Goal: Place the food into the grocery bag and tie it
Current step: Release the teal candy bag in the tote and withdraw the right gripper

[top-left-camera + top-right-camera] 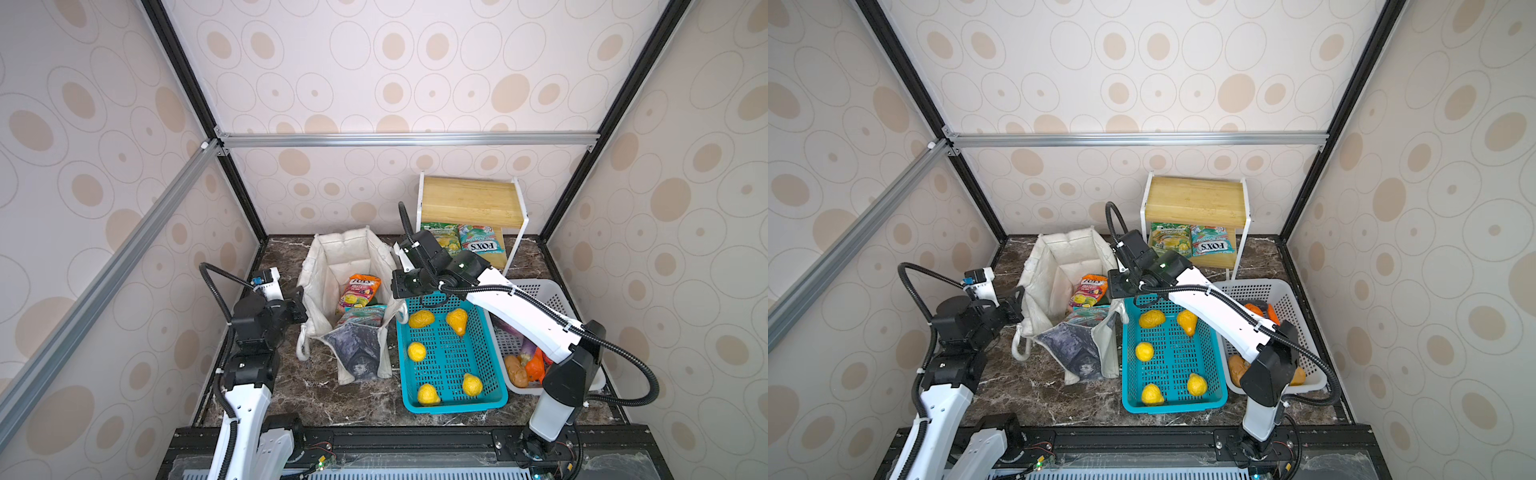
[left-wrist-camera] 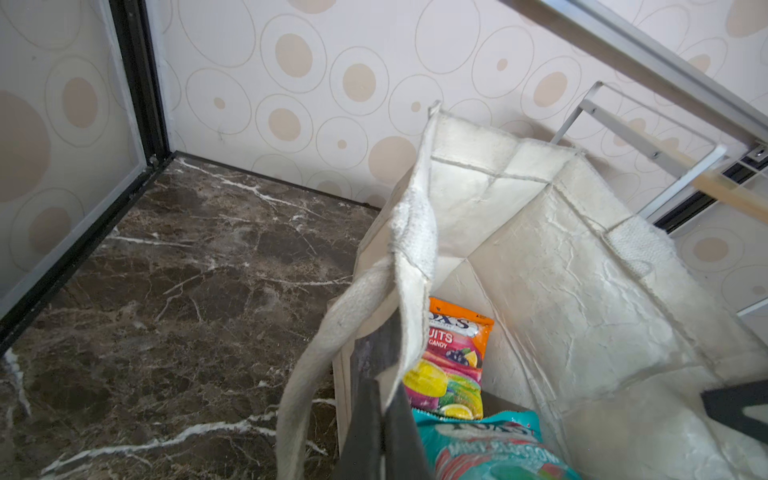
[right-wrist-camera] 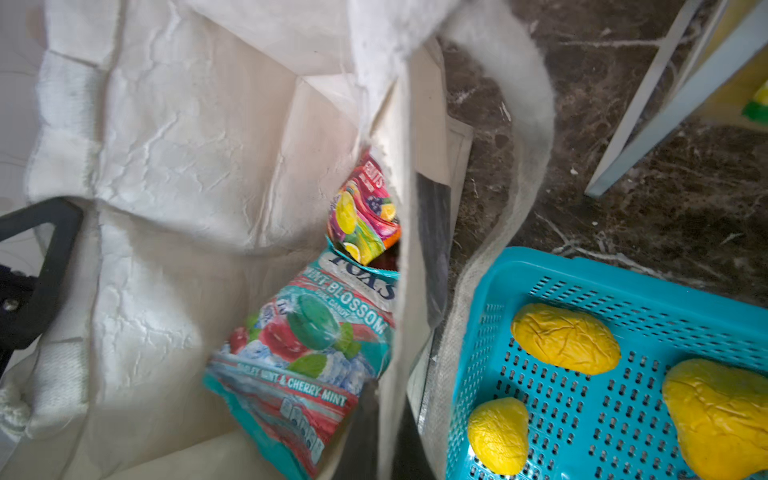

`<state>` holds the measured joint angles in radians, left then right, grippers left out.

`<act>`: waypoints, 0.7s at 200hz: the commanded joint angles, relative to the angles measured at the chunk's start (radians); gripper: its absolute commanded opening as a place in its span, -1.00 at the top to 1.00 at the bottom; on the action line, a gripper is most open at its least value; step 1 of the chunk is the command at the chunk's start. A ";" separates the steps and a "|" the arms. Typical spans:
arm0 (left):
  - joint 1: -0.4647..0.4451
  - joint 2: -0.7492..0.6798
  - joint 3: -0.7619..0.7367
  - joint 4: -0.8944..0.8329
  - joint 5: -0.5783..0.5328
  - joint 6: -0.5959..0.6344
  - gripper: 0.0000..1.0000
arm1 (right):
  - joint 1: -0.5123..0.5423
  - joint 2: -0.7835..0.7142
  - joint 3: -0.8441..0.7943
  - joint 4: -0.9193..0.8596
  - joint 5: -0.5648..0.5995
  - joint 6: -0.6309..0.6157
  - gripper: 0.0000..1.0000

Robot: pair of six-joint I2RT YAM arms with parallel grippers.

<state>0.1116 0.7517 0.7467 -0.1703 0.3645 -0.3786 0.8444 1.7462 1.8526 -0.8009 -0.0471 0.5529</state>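
With the orange candy packet [image 1: 359, 293] and teal candy packet [image 1: 362, 316] inside the upright grocery bag [image 1: 353, 257], the left gripper [image 2: 384, 388] and right gripper [image 3: 384, 411] each pinch an opposite bag wall; settling the packets appears in hand, and the next move calls for letting go to load more.

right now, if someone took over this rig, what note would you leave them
Left gripper: shut on the grocery bag, pinching its rim.
Right gripper: shut on the opposite rim, the side next to the teal basket.
Done: orange candy packet and teal candy packet lie inside the bag.
Not yet in: eggplant and potato sit in the white basket, partly hidden under the right arm.
Left to do: load those, then tie the handles, which hang loose.
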 commanded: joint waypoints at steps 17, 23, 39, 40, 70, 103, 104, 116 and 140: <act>0.006 -0.003 0.212 0.004 0.033 -0.015 1.00 | 0.013 -0.161 -0.049 0.119 0.006 0.008 1.00; 0.005 -0.002 0.212 -0.003 0.027 -0.009 1.00 | 0.013 -0.168 -0.069 0.133 0.003 0.008 1.00; 0.005 0.004 0.205 -0.022 0.003 0.001 1.00 | 0.014 -0.156 -0.085 0.116 0.020 0.013 1.00; 0.006 0.004 0.203 -0.022 0.003 0.001 1.00 | 0.013 -0.154 -0.084 0.114 0.021 0.012 1.00; 0.005 -0.005 0.123 0.014 0.014 -0.014 1.00 | 0.009 -0.092 -0.077 0.084 0.023 0.012 1.00; 0.005 -0.008 0.023 0.059 -0.007 0.004 1.00 | 0.006 -0.042 -0.106 0.085 0.034 0.030 1.00; 0.005 -0.008 0.020 0.060 -0.008 0.005 1.00 | 0.006 -0.041 -0.106 0.085 0.035 0.030 0.99; 0.006 -0.005 -0.009 0.079 -0.028 0.023 1.00 | 0.004 -0.029 -0.106 0.063 0.049 0.030 0.78; 0.006 -0.010 -0.092 0.146 -0.037 0.017 1.00 | 0.005 -0.040 -0.081 -0.032 0.163 0.036 -0.37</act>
<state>0.1116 0.7616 0.7013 -0.1596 0.3496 -0.3805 0.8505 1.7294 1.7500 -0.7460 -0.0025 0.5743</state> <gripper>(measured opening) 0.047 0.413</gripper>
